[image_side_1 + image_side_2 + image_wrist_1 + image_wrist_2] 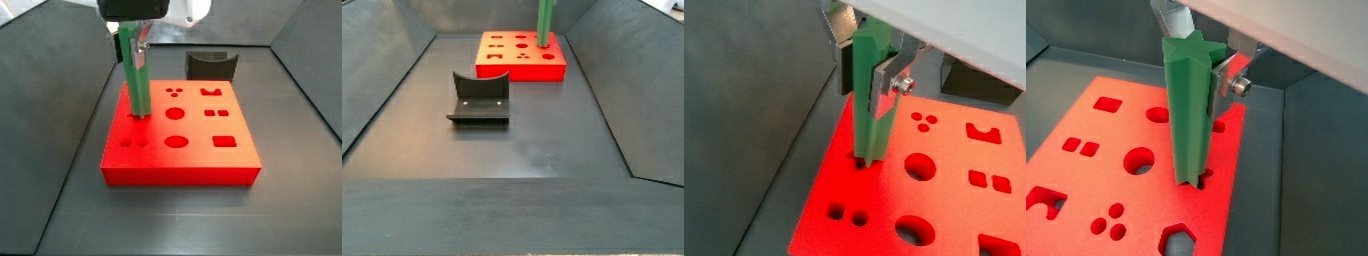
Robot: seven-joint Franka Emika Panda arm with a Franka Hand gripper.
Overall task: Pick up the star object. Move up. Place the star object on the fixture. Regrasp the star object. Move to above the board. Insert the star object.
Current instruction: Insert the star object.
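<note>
- Gripper (132, 44) sits over one edge of the board (201, 150), its silver fingers (894, 72) clamped on the upper part of the star object (136, 82) — jaws closed on the peg, not open.
- Star object hangs upright straight below the gripper, a long green peg; in both wrist views its star-shaped ridges run down its length (1188, 110).
- Lower tip of the peg meets the board's top face directly beneath the gripper, at a small dark hole near the slab's edge (863, 160). How deep the tip sits in that hole cannot be told from these views.
- Board lies flat on the dark floor under the gripper — bright red, with round, rectangular and other shaped holes spread away from the peg across its top (1106, 150).
- In a side view the peg rises from the board's right side, and the gripper itself is cut off above the frame edge.
- Fixture (210, 65) stands on the floor just beyond the board's far side, apart from the gripper and from the peg; its U-shaped notch is bare.
- In a side view the fixture (478, 98) stands nearer the camera than the board (523, 55), well clear of the gripper's spot.
</note>
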